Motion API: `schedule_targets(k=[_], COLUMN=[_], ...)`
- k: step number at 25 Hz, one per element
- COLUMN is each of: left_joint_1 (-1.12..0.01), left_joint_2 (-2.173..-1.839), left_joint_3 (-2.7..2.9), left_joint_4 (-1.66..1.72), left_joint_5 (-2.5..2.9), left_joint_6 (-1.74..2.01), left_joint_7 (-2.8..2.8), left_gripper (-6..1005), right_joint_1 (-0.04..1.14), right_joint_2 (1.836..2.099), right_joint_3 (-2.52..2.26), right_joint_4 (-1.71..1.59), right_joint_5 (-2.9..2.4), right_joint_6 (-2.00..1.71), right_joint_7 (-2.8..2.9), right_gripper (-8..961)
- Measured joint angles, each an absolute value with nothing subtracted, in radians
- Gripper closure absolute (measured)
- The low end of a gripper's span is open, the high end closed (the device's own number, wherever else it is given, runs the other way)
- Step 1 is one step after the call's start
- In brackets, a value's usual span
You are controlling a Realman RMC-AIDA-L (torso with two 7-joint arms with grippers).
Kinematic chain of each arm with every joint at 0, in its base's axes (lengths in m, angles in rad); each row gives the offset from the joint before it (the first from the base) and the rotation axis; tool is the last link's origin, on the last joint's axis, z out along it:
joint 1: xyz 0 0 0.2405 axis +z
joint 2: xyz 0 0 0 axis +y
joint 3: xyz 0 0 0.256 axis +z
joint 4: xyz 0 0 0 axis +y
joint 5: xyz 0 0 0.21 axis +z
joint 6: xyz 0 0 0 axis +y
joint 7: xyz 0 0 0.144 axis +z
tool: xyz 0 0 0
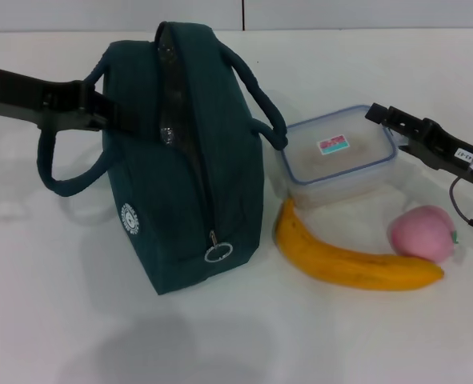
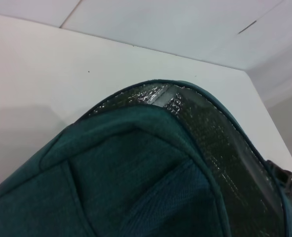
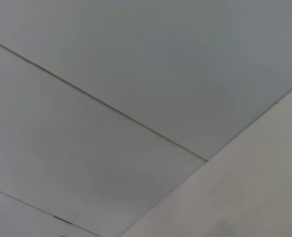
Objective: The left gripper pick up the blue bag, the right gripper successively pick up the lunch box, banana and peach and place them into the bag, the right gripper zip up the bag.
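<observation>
The blue bag (image 1: 184,192) stands upright left of centre, its zipper open along the top and its silver lining (image 2: 210,133) showing. My left gripper (image 1: 100,112) reaches in from the left and is shut on the bag's upper side, by the near handle (image 1: 60,172). The lunch box (image 1: 340,156) sits just right of the bag. In front of it lie the banana (image 1: 348,262) and, to the right, the peach (image 1: 422,232). My right gripper (image 1: 390,130) hovers open at the lunch box's far right corner, holding nothing.
The white table (image 1: 60,320) stretches in front of the bag. A white wall (image 3: 111,59) rises behind the table. The zipper's ring pull (image 1: 218,253) hangs at the bag's near end.
</observation>
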State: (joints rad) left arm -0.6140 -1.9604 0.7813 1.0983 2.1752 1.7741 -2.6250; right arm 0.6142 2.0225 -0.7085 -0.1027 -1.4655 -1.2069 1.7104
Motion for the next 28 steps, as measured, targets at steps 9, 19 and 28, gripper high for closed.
schedule_targets(k=[9, 19, 28], left_joint_1=[-0.612, -0.614, -0.613], left_joint_2=[-1.961, -1.964, -1.966], left_joint_3=[0.782, 0.785, 0.785], left_joint_4=[1.099, 1.098, 1.098], left_joint_5=[2.175, 2.173, 2.173], left_joint_6=[1.779, 1.779, 1.779], left_joint_7=[-2.629, -2.624, -2.625], left_gripper=[963, 963, 963], right_joint_1=[0.612, 0.617, 0.622], right_joint_2=[2.021, 2.022, 2.021], right_joint_3=[-0.71, -0.707, -0.712], right_joint_4=[-0.103, -0.103, -0.112], right_joint_5=[-1.463, -1.463, -1.466], right_joint_6=[-1.253, -1.275, -1.292], right_joint_7=[1.777, 1.838, 1.854], right_gripper=[387, 560, 608])
